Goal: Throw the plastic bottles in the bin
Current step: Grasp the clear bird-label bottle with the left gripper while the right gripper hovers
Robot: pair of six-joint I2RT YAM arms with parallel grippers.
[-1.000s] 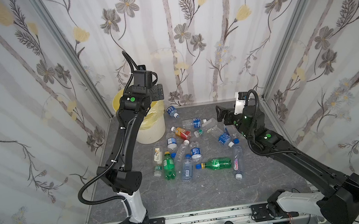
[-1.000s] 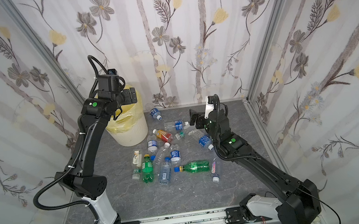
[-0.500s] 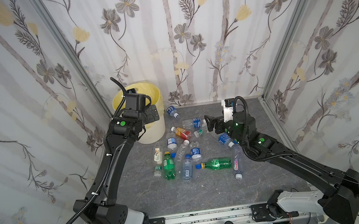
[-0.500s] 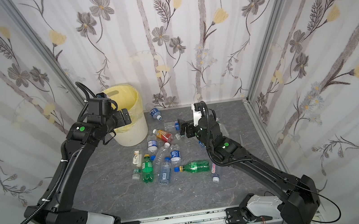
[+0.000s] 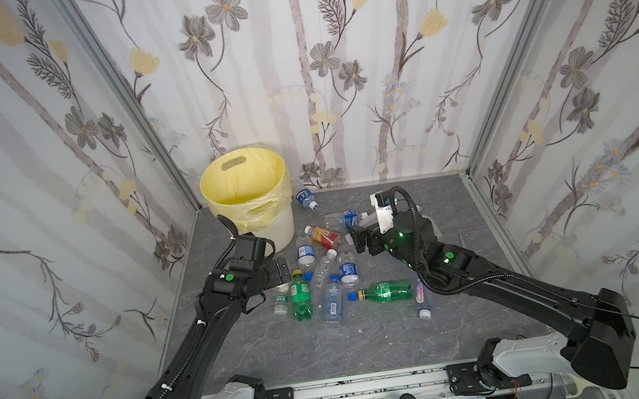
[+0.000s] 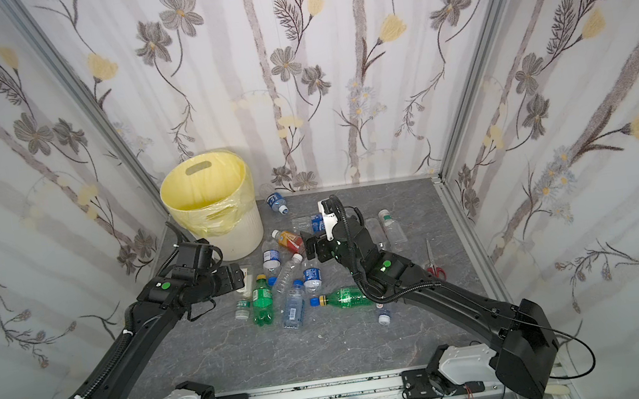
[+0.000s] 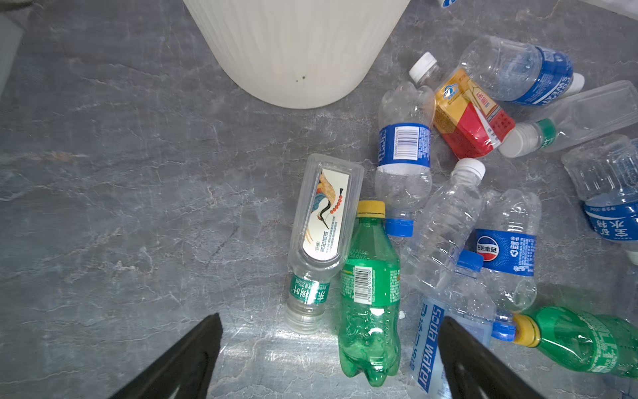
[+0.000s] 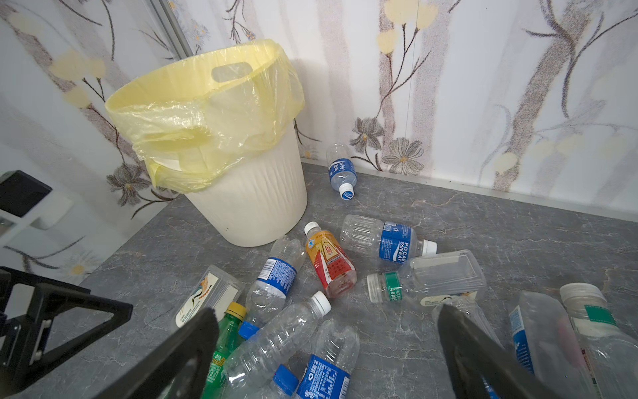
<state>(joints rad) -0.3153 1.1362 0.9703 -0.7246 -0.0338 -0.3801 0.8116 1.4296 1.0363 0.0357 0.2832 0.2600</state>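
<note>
- Top views: the left end effector (image 5: 281, 269) has come down from over the bin (image 5: 283, 226) to the left edge of the plastic bottles (image 5: 328, 279). It is released and carries nothing. The right end effector (image 5: 358, 239) has swung left over the pile's far side, likewise spread and empty. The bin stands far left on the tabletop (image 5: 370, 340), with the bottles strewn just right of it.
- Left wrist view: jaws wide, nothing between them. A green bottle (image 7: 371, 293) and a flat clear bottle (image 7: 322, 221) lie below, touching.
- Right wrist view: jaws wide above the pile. One stray bottle (image 8: 341, 172) lies by the far wall (image 8: 448, 86).
- Judgement: a drop looks finished. Most bottles remain, and both arms are placed for fresh picks.
</note>
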